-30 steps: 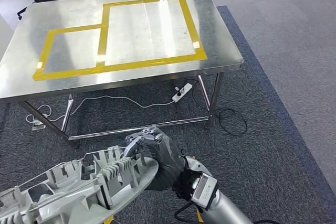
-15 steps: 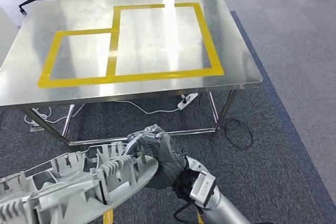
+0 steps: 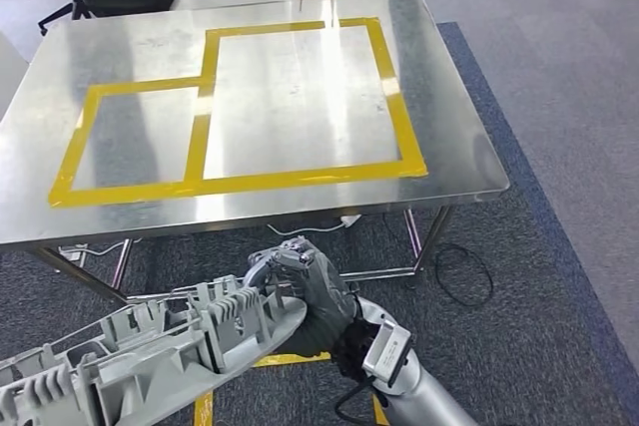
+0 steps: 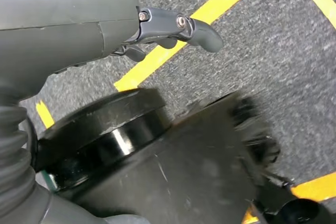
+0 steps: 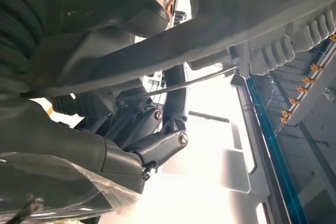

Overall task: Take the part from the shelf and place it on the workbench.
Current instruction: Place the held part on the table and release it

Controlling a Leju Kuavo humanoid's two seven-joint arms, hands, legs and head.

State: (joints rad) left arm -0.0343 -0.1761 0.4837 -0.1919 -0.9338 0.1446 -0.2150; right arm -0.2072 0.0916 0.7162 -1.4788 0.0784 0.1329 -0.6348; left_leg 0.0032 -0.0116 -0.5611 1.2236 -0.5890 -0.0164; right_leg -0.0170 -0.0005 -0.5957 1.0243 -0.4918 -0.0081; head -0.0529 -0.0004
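The steel counter (image 3: pixel 249 107), marked with yellow tape (image 3: pixel 226 185), stands far of the robot. The long grey ribbed part (image 3: pixel 151 351) is held in the air near of the counter's edge, above dark carpet (image 3: pixel 512 316). The right hand (image 3: pixel 306 291) grips its right end, fingers (image 3: pixel 275 264) clamped over the rim. The left hand (image 4: pixel 99 19) hangs above the floor; its fingers are open and hold nothing.

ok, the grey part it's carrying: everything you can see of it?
The part is a long, light grey moulded piece, plastic by its look, its ribbed and pocketed side facing up. It lies roughly level, low in the head view, above the carpet and short of the workbench. The right robot hand grips its rounded end; its other end runs out of frame.
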